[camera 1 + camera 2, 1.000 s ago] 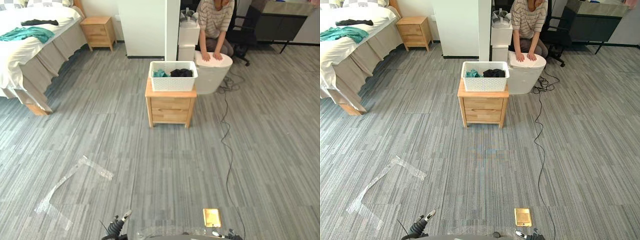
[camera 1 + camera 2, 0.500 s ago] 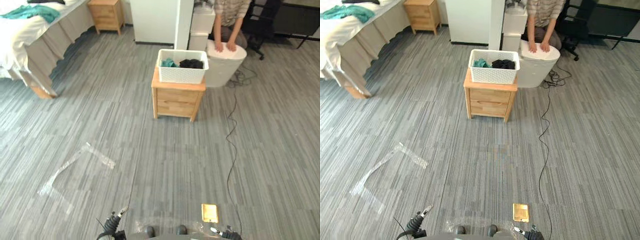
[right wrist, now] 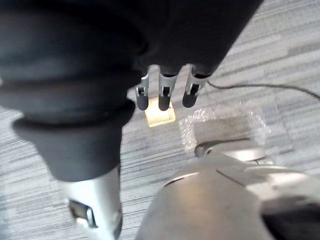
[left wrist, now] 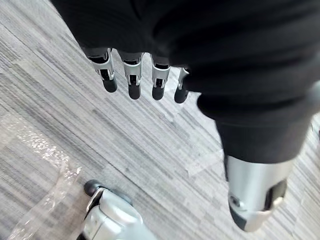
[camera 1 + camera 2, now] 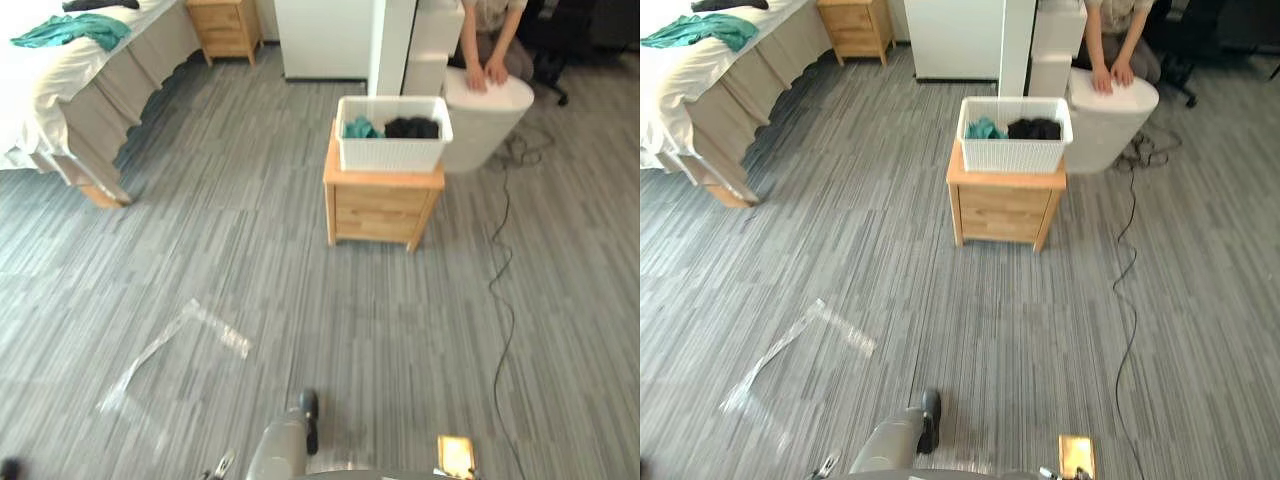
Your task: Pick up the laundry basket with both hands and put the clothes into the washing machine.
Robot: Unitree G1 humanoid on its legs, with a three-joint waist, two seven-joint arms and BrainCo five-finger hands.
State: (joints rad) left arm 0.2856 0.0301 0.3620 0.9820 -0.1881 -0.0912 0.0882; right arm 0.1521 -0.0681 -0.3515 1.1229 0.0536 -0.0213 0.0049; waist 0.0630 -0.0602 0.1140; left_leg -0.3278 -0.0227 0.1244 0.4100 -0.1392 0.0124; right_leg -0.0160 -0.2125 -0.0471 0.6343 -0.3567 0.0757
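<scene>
A white laundry basket [image 5: 393,133] stands on a small wooden nightstand [image 5: 380,205] some way ahead of me. It holds a teal garment [image 5: 360,128] and black clothes [image 5: 412,127]. Just behind it to the right is a round white washing machine [image 5: 487,120] with its lid down. A person [image 5: 488,40] crouches behind it with both hands on the lid. My left hand [image 4: 131,75] hangs over the grey floor, fingers relaxed, holding nothing. My right hand [image 3: 162,92] hangs the same way, also open and far from the basket.
A bed [image 5: 60,70] with clothes on it fills the far left, with a second nightstand [image 5: 226,25] beside it. A white partition [image 5: 330,35] stands behind the basket. A black cable [image 5: 505,290] runs along the floor on the right, past a brass floor plate [image 5: 455,455]. Clear tape [image 5: 170,350] marks the floor.
The whole picture has shifted, so the camera has moved. The basket stays on the nightstand and the person's hands stay on the washing machine lid.
</scene>
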